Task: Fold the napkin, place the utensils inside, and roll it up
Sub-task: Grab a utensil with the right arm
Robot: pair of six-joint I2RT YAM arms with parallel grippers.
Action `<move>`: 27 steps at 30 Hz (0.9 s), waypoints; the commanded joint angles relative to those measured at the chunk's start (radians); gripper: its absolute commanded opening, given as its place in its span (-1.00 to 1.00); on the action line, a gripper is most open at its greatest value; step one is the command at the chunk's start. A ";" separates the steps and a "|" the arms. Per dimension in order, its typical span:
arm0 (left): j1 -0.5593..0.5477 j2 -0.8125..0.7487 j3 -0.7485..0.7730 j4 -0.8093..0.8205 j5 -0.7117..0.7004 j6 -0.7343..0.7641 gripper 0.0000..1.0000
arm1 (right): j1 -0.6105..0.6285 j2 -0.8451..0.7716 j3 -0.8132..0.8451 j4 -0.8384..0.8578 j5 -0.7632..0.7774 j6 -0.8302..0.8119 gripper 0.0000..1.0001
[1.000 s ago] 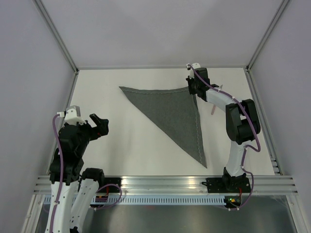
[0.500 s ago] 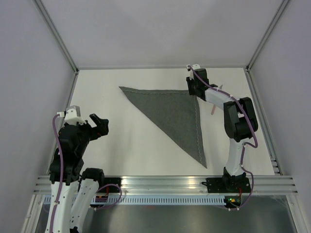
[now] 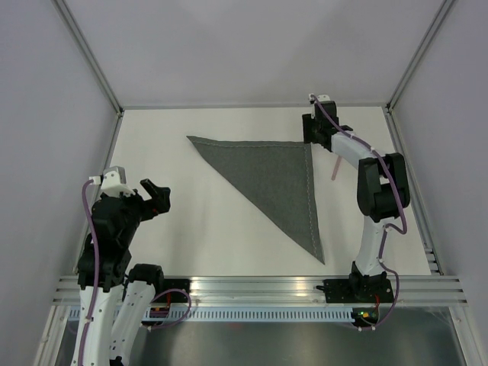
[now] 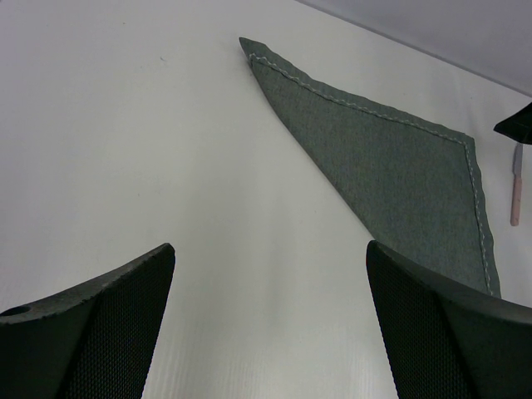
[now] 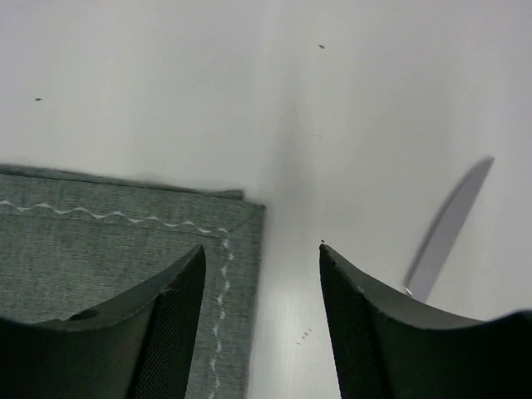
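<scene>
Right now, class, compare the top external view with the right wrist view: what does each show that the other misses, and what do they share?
Only the top external view shows the napkin as a whole folded triangle, and the left gripper, open, well to its left. Only the right wrist view shows the pale edge stitching as a clear zigzag. Both show the napkin's far right corner, the knife lying on the table beside it, and the right gripper open over that corner, holding nothing.

Bright, even light casts soft, faint shadows; the right wrist view looks slightly blurred.
</scene>
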 commanded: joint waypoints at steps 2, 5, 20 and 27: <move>-0.004 -0.012 -0.004 0.029 0.036 0.033 0.99 | -0.082 -0.096 -0.058 -0.110 0.042 0.085 0.19; -0.004 -0.012 -0.002 0.032 0.059 0.035 0.99 | -0.129 -0.117 -0.101 -0.137 0.029 0.097 0.15; -0.010 -0.035 -0.005 0.035 0.064 0.038 0.99 | -0.201 -0.062 -0.139 -0.207 0.029 0.145 0.13; -0.010 -0.037 -0.005 0.035 0.064 0.038 0.99 | -0.248 -0.025 -0.155 -0.213 -0.024 0.143 0.06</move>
